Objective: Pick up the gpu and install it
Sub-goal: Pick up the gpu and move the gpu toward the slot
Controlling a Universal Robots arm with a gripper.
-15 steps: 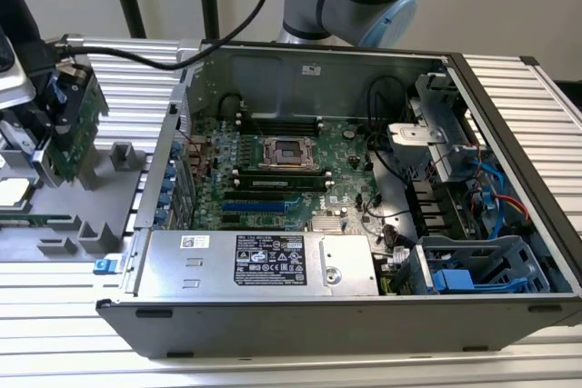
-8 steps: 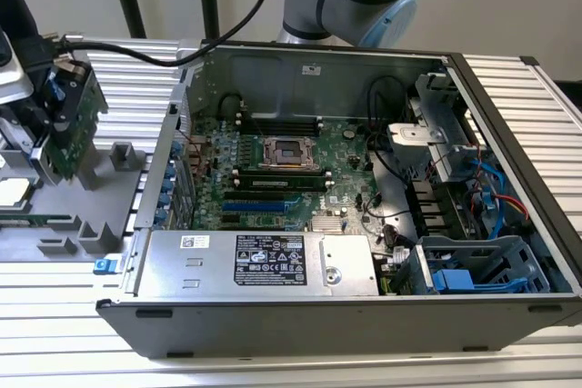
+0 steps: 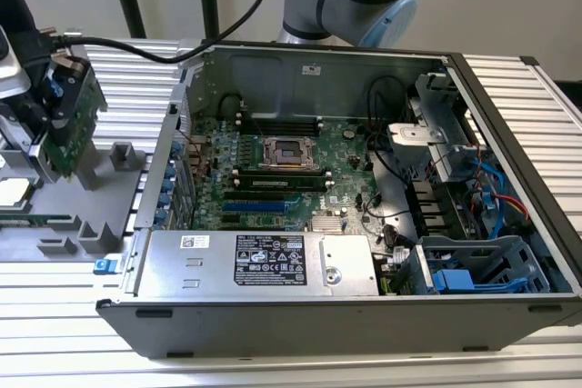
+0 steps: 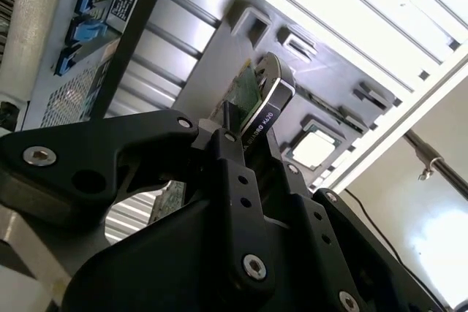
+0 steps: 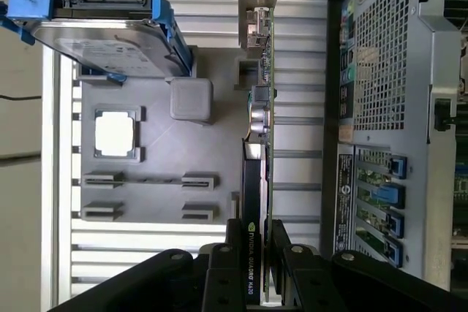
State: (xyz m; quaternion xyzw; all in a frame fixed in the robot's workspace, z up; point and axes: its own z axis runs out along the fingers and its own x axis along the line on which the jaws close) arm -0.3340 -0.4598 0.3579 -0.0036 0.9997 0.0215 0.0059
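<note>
The gpu [image 3: 71, 124], a thin green card with a black cooler, hangs upright over the grey fixture plate [image 3: 100, 211] at the exterior view's left, outside the open computer case [image 3: 509, 115]. My gripper [image 3: 50, 97] is shut on its upper edge. In the first wrist view the gpu [image 5: 260, 129] appears edge-on, silver bracket at its far end, with my gripper [image 5: 257, 246] clamped across card and cooler. In the second wrist view the gripper [image 4: 245, 140] pinches the gpu [image 4: 252, 96] above the plate. The green motherboard [image 3: 273, 174] lies inside the case with its blue slots [image 3: 255, 207].
A hard drive [image 5: 102, 42] in blue rails rests on the fixture plate [image 5: 168, 158], next to a square processor chip [image 5: 115, 134] and grey holder blocks. The case's perforated rear wall [image 5: 387, 71] stands close beside the card. A silver power supply [image 3: 264, 265] fills the case's near side.
</note>
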